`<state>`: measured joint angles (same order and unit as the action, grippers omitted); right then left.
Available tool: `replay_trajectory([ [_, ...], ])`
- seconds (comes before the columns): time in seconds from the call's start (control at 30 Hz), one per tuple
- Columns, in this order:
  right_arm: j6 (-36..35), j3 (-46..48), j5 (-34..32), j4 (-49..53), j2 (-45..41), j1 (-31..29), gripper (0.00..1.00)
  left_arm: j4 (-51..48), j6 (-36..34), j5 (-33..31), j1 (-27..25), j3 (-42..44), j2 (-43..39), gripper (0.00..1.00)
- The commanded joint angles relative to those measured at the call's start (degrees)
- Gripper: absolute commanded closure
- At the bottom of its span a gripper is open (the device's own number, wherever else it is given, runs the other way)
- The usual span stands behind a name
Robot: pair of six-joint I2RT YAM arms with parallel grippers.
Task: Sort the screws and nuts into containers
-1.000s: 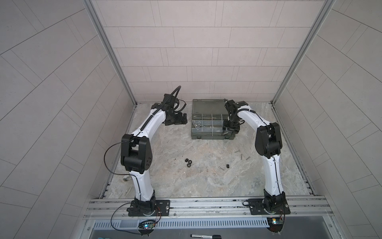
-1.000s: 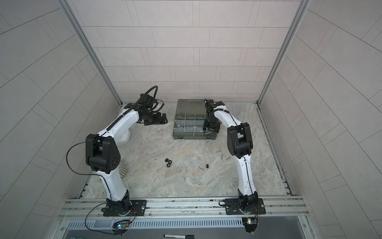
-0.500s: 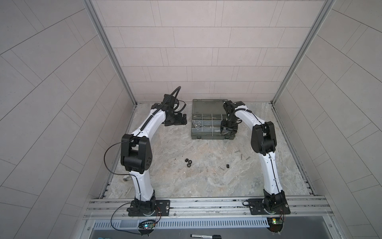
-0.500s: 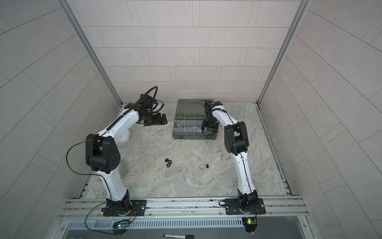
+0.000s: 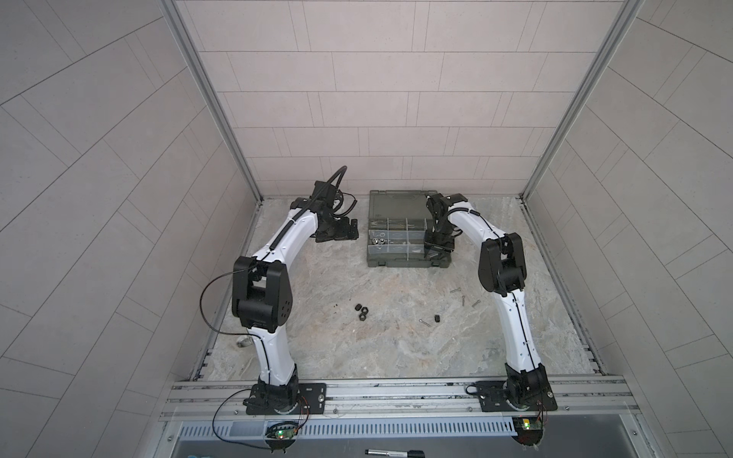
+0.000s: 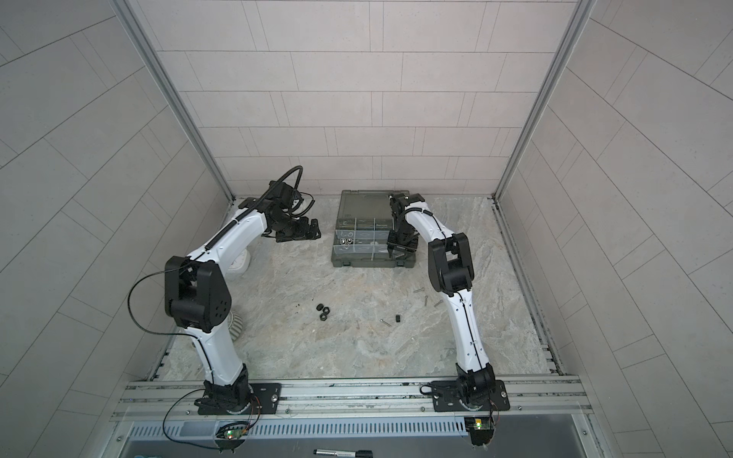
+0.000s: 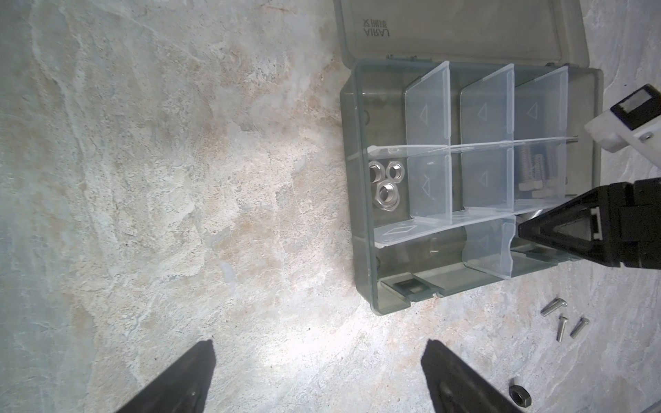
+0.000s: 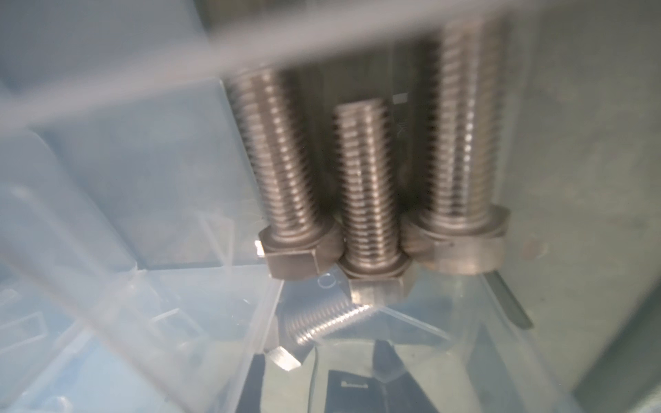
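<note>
Screws (image 8: 361, 186), blurred, one half hidden behind divider (image 8: 264, 314)

This is a robotics lab test cell. Pale panelled walls (image 5: 357, 99) close three sides, framed by aluminium posts (image 5: 210, 99). Two white-and-black arms, the left arm (image 5: 273, 349) and the right arm (image 5: 517, 333), are bolted to an aluminium rail (image 5: 396, 398) at the front of a stone-patterned tabletop (image 5: 396, 349) — with a bare circuit board (image 5: 282, 434) and a loose cable (image 5: 201, 297) in plain sight.
</note>
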<state>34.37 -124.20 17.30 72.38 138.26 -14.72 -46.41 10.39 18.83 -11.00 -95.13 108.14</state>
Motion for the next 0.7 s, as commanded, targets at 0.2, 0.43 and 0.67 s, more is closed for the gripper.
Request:
replay_trajectory([
  [0.2, 0.27, -1.83, -3.79, 6.54, 4.66, 0.47, 0.48, -1.31, -0.72, 0.10, 0.28, -1.28, 0.94, 0.03],
  [0.43, -2.12, -2.38, -2.54, 6.00, 5.63, 0.83, 0.18, -1.66, -1.25, 0.03, 0.29, -0.67, 1.07, 0.03],
  [0.67, -8.03, -6.49, -5.81, 10.13, 8.63, 0.49, 0.19, -1.06, -0.63, 1.40, 1.64, 0.21, 1.37, 0.03],
])
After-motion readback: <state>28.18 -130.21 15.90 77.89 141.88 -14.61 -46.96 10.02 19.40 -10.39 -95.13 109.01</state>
